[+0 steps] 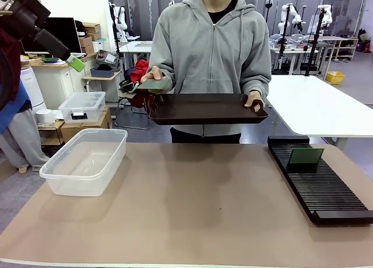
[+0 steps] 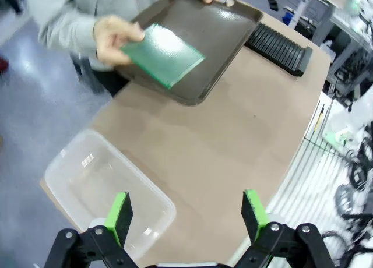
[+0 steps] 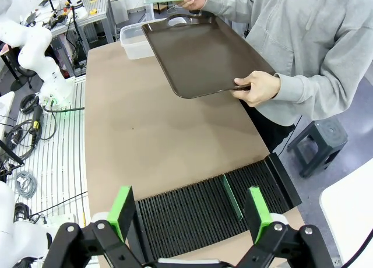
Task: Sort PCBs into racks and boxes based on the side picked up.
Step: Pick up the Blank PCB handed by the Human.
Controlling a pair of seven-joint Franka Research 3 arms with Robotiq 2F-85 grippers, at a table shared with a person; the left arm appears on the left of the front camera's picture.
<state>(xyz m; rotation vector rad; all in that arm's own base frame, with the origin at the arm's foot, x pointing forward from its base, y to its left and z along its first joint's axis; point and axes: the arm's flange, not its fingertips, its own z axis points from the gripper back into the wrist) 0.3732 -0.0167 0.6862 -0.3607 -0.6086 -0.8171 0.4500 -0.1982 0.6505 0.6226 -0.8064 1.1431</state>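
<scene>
Jaws open, empty on both arms; PCB (image 2: pixel 163 54) flat in person's hand (image 2: pixel 113 39) at far edge of counter (image 1: pixel 192 210), nearer left jaws.

**Camera Placement**

The table (image 1: pixel 186 210) is being viewed from the robot's edge, low and facing across. Both wrist views are being taken from well above, angled downward. The tray (image 1: pixel 204 109) and rack (image 1: pixel 320 186) are being shared by all three.
</scene>
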